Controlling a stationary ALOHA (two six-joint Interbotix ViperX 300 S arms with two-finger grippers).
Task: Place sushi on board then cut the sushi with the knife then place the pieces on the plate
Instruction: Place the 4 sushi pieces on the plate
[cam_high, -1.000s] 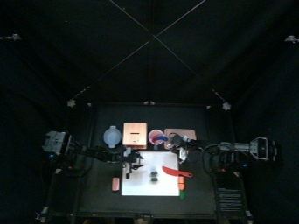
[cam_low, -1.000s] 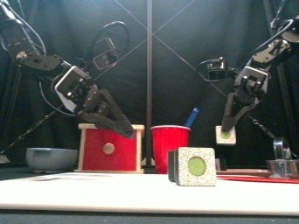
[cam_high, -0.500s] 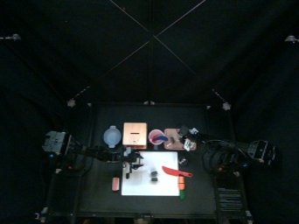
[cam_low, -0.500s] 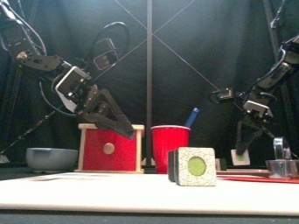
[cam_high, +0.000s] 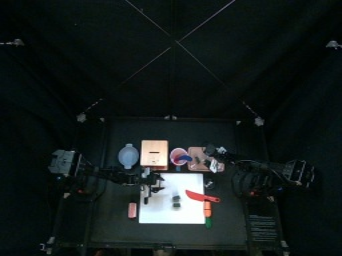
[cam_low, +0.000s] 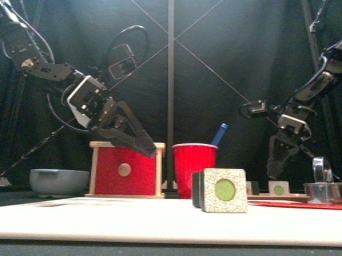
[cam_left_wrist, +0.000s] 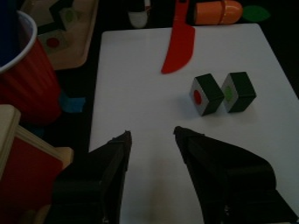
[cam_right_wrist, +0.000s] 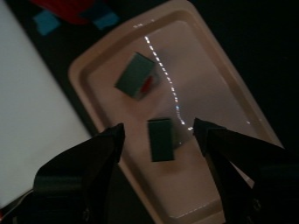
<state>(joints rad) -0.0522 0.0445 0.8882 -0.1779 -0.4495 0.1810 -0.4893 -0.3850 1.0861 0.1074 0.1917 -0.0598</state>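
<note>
Pink tray (cam_right_wrist: 222, 96) sits right of the board, behind its rear-right corner, w/ 2 sushi pieces standing upright on it, apart from each other. Far piece (cam_right_wrist: 138, 74) shows a bit of red at one edge. Near piece (cam_right_wrist: 160, 140) is dark green and lies btwn the jaws of the R gripper (cam_right_wrist: 156, 128), touching neither. R gripper hangs low over the tray, jaws spread wide, nothing held.

White cutting board (cam_left_wrist: 140, 96) at table mid-front carries the other 2 pieces, upright, side by side w/ a small gap btwn: red-centre piece (cam_left_wrist: 207, 94) and green-centre piece (cam_left_wrist: 240, 91). Red toy knife (cam_left_wrist: 179, 48) lies flat on the board, near the pair but not touching. Orange toy food (cam_left_wrist: 216, 10) is off the board, just past the knife's far end.

L gripper (cam_left_wrist: 152, 136) hangs in the air over the board's left part, tilted down twd it, jaws parted a moderate gap, empty.

Behind the board, L to R: blue-grey bowl (cam_low: 60, 181), wooden box (cam_low: 124, 170) w/ red drawer front, red cup (cam_low: 195, 170) w/ blue toy knife (cam_low: 218, 133) sticking up out of it. Metal cutter (cam_low: 321, 190) stands at far right in the front view, just beside the tray.
</note>
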